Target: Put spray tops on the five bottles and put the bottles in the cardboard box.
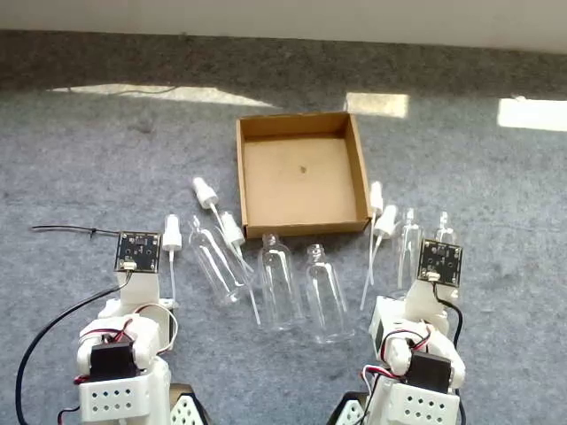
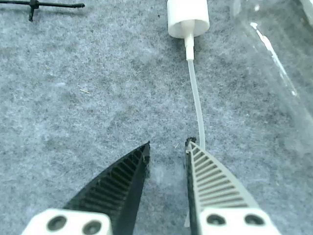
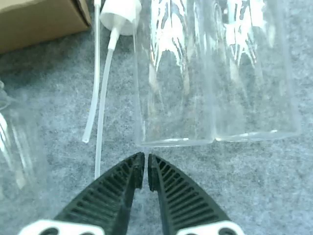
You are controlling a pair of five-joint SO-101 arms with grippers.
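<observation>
The cardboard box [image 1: 301,173] lies open at the middle back. Three clear bottles [image 1: 215,261] [image 1: 279,283] [image 1: 326,292] lie uncapped in front of it, and two more [image 1: 407,243] [image 1: 443,232] lie to the right. Loose white spray tops [image 1: 171,235] [image 1: 205,190] [image 1: 232,228] [image 1: 376,197] [image 1: 385,221] rest on the felt beside them. My left gripper [image 2: 168,147] is narrowly open and holds nothing; one spray top's [image 2: 188,17] tube runs down to its white fingertip [image 2: 191,145]. My right gripper [image 3: 145,157] is shut and empty, just short of the bases of two bottles [image 3: 173,73] [image 3: 254,68].
Grey felt covers the table. A black cable tie [image 2: 44,5] lies beyond the left gripper, and a bottle's side [image 2: 283,63] lies beside it. In the right wrist view the box corner [image 3: 39,19], a spray top [image 3: 120,12], the tube of a second one and another bottle [image 3: 12,147] are near.
</observation>
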